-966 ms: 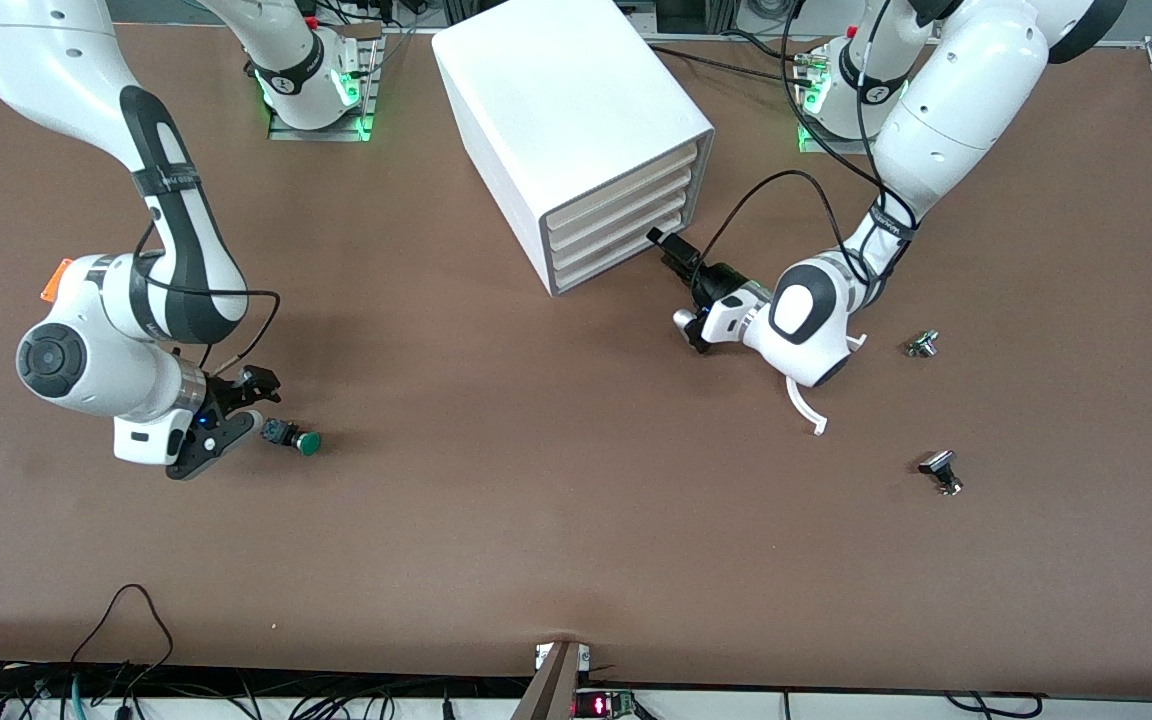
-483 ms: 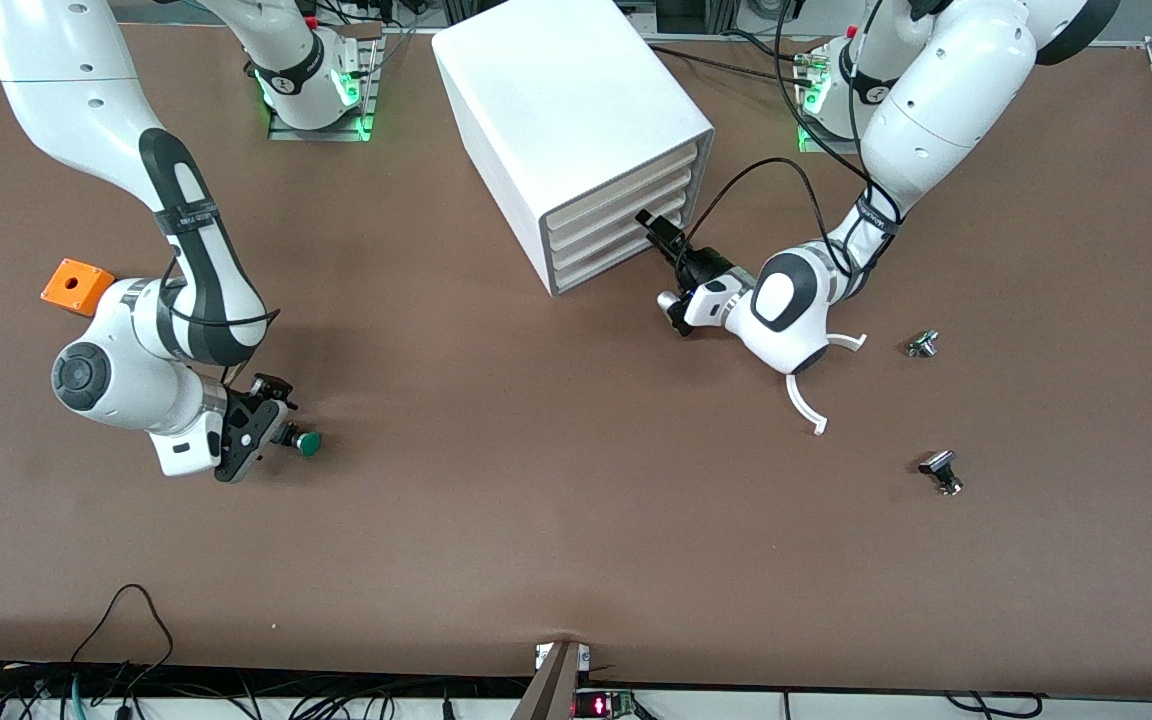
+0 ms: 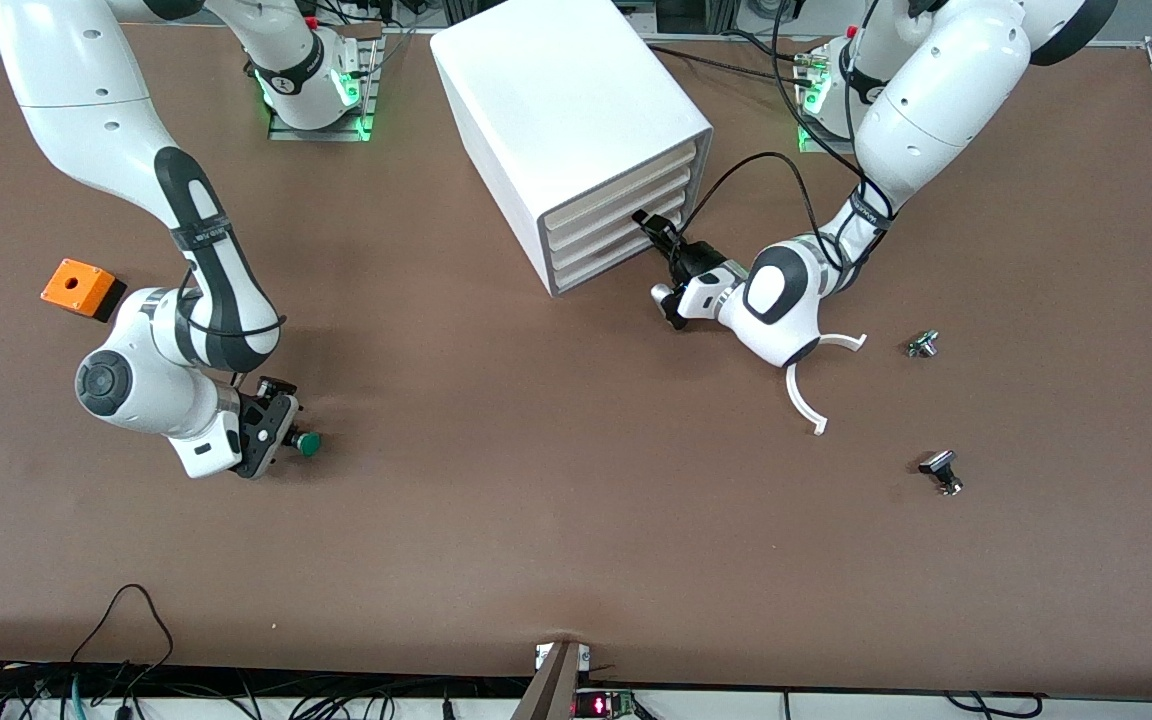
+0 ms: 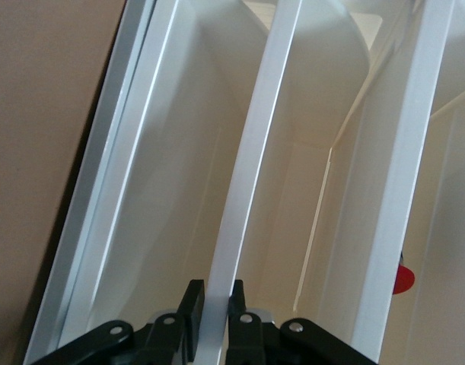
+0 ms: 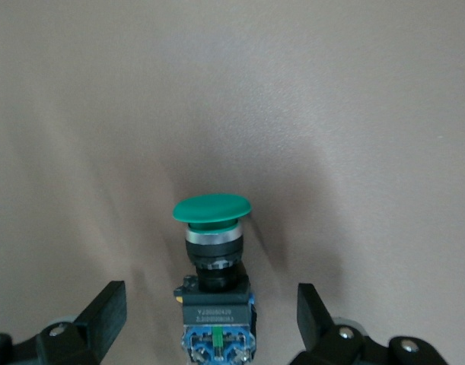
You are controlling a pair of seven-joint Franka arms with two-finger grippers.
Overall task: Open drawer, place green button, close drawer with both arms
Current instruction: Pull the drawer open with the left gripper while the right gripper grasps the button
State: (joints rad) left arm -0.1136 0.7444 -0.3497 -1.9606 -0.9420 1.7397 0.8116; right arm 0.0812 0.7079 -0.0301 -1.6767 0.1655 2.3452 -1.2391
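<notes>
The white cabinet [image 3: 556, 110] stands at the table's middle, all four cream drawer fronts shut. My left gripper [image 3: 649, 224] is at the second drawer [image 3: 626, 248] from the bottom. In the left wrist view my left gripper [image 4: 214, 301] is shut on the drawer front's thin lip [image 4: 247, 175], one finger on each side. The button [image 3: 307, 444] lies on its side on the table toward the right arm's end, green cap pointing away from my right gripper [image 3: 283, 433]. In the right wrist view my right gripper [image 5: 211, 315] is open, its fingers [image 5: 110, 304] on both sides of the button's [image 5: 214, 296] black-and-blue body without touching it.
An orange cube [image 3: 78, 286] sits near the right arm's end of the table. Two small black-and-silver parts [image 3: 923, 344] [image 3: 941, 471] lie toward the left arm's end. A white curved piece [image 3: 802, 405] lies by the left arm's wrist.
My right gripper has slid toward the button and now straddles its body, uncovering the orange cube. My left gripper has moved up to the cabinet's drawer fronts.
</notes>
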